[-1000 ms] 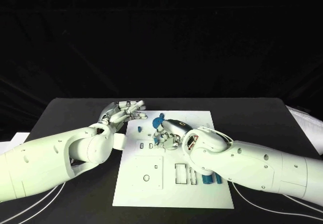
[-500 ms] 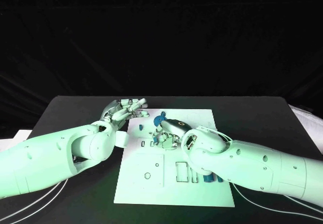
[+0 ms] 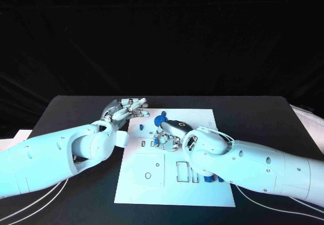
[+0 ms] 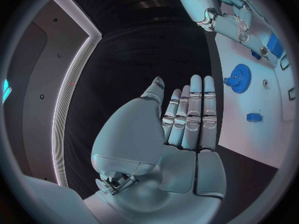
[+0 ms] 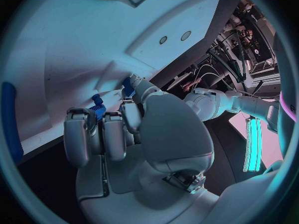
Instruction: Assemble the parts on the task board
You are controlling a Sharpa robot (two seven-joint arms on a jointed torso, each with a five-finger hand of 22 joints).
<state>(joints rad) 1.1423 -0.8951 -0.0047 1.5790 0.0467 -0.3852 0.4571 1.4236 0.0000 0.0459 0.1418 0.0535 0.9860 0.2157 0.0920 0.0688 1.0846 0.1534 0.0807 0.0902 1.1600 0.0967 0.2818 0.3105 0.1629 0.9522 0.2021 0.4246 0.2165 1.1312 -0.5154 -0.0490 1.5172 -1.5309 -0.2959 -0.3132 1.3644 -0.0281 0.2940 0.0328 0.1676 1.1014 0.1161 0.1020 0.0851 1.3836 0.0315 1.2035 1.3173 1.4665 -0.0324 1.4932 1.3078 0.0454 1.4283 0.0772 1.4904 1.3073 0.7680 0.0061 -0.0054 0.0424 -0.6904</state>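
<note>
The white task board [image 3: 172, 192] lies in the middle of the black table. My right hand [image 3: 169, 135] is above the board's upper middle, fingers curled and pinching a small blue part [image 5: 96, 109]. A blue gear [image 3: 160, 120] stands just beyond that hand; it is also in the left wrist view as the blue gear [image 4: 239, 75]. My left hand [image 3: 125, 110] hovers off the board's far left corner, holding nothing, with its fingers [image 4: 190, 114] straight. A small blue piece [image 4: 253, 117] lies on the board [image 4: 274, 99] near it.
Several blue parts [image 3: 206, 178] lie beside empty slots by the board's near right side, close under my right forearm. A long blue bar [image 5: 9, 114] lies at the board's edge. White paper [image 3: 307, 122] lies at the table's right edge.
My left hand's fingers have not changed. My right hand stays in place above the board with the small blue part.
</note>
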